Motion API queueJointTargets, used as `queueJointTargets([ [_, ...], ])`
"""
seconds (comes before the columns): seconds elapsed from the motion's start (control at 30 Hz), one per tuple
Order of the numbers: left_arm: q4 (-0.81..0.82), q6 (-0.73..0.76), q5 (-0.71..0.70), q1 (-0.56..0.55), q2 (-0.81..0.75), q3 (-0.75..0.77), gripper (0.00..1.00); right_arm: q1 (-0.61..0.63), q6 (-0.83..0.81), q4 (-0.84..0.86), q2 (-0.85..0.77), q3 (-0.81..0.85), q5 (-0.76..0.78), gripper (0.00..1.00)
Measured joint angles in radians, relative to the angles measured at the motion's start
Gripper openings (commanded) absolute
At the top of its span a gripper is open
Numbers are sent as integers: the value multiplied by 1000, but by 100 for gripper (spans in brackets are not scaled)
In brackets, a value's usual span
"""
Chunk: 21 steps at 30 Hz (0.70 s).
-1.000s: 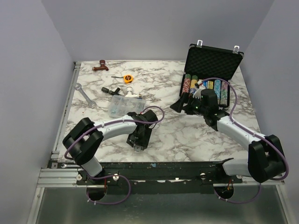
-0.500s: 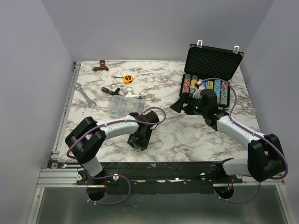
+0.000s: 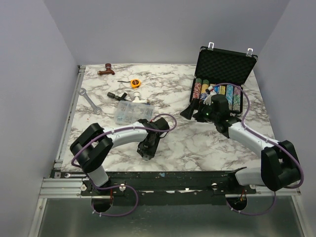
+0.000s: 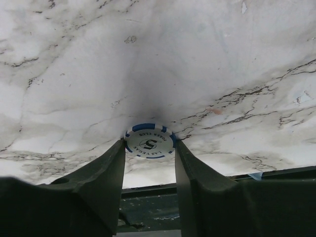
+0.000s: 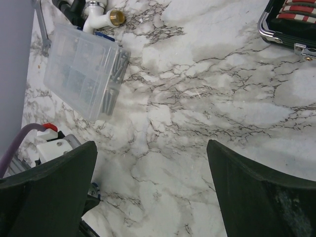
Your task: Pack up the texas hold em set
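Note:
The black foam-lined case (image 3: 226,61) stands open at the back right, with rows of multicoloured chips (image 3: 217,93) in its base. Its silver-edged corner shows in the right wrist view (image 5: 289,27). My left gripper (image 3: 147,150) is near the table's front edge and is shut on a white and blue poker chip (image 4: 148,142), held by its rim between the fingertips just over the marble. My right gripper (image 3: 190,109) hovers in front of the case's left corner. Its jaws are wide open and empty (image 5: 150,148). The card box, discs and dice are hidden.
A clear plastic compartment box (image 3: 131,112) lies left of centre and also shows in the right wrist view (image 5: 86,69). Behind it are a white pipe fitting (image 3: 138,98), a yellow tape measure (image 3: 136,83), a wrench (image 3: 90,100) and a red-brown tool (image 3: 105,69).
My left arm's wrist has shifted slightly to the right with the gripper staying near the front edge. The right arm has not moved.

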Motion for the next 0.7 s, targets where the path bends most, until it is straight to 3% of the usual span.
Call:
queueJointTargets([
  [0.37,-2,32,-51,0,-23,13,23,0,15,-48,11,0,58,95],
  [0.57,-3,80,-74,3,-71,98,21,0,25,-58,11,-2,89,95],
  [0.7,10,156,-82,13,-102,172,14,0,35,-65,11,-2,90,95],
])
